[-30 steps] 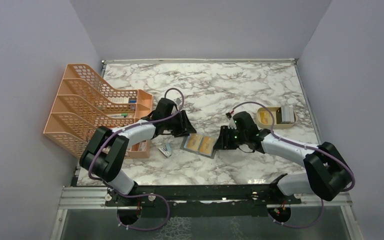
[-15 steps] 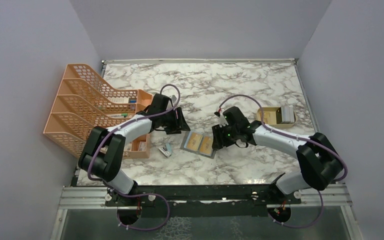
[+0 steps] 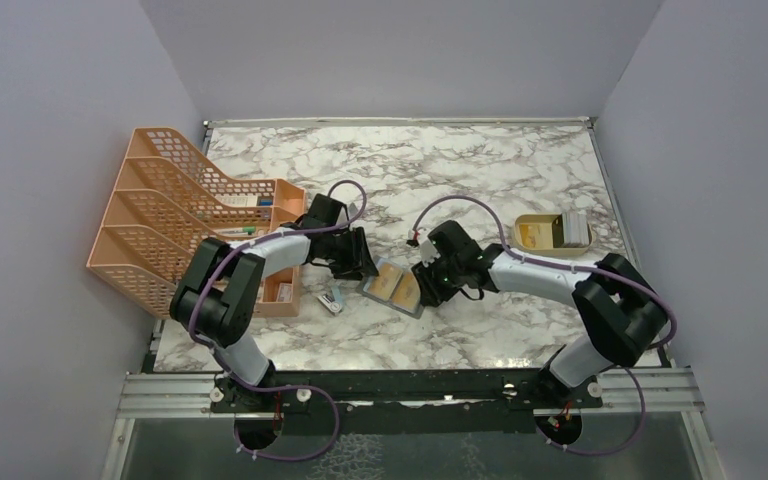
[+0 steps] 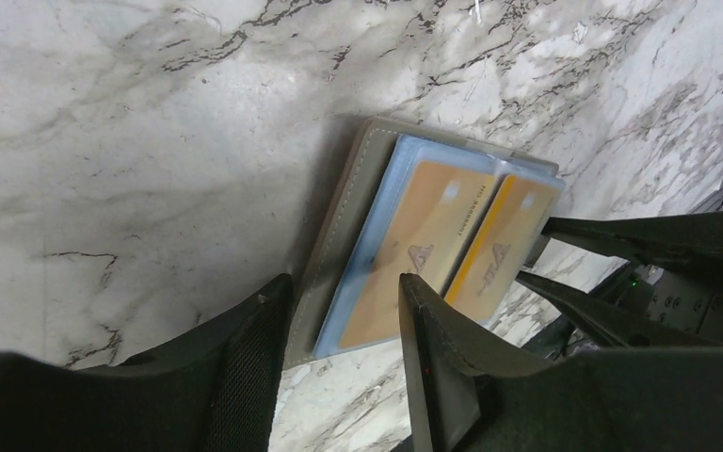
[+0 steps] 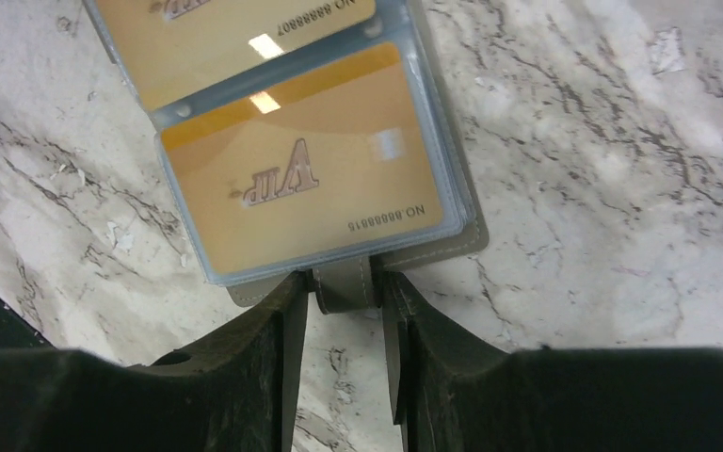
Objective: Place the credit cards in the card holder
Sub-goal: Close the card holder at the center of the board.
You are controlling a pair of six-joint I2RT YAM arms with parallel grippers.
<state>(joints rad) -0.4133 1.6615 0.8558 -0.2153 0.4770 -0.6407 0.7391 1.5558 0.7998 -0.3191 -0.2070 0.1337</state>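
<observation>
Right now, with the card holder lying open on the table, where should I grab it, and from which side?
Grip the grey snap tab of the card holder, coming in low from its right end in the top view. The tab juts out past the card pockets, so jaws can straddle it; the rest lies flat.

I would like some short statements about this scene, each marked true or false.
1. The grey folding card holder lies closed on the marble table. False: it lies open.
2. Two tan-gold credit cards sit in its pockets. True.
3. The right gripper straddles the grey snap tab. True.
4. The orange mesh file rack stands at the table's right edge. False: it stands at the left edge.
</observation>
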